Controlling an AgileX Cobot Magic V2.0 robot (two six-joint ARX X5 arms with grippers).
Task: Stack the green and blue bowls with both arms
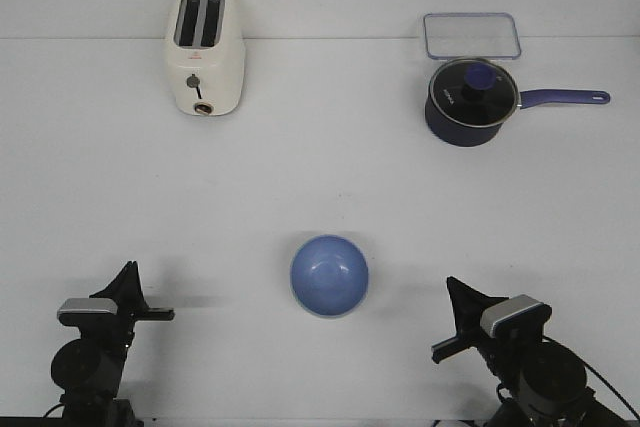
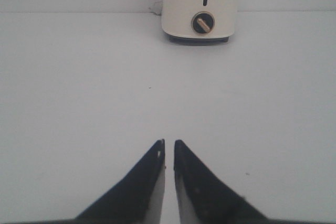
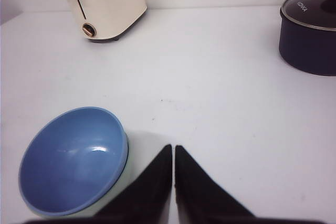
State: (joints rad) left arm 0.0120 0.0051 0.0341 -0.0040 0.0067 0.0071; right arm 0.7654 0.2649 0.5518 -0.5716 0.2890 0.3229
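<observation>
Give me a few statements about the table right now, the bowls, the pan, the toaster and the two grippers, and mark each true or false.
1. The blue bowl sits upright between the two arms. True.
2. The left gripper holds a bowl. False: its jaws are shut on nothing.
3. The saucepan has its lid on. True.
4. The toaster lies on its side. False: it stands upright, slots up.
5. The right gripper is wide open. False: its jaws are shut, beside the blue bowl.

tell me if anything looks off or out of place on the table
Only the blue bowl shows, upright at the table's near centre. A pale rim under it in the right wrist view may be the green bowl already nested beneath. Nothing looks spilled, tipped or damaged.
</observation>
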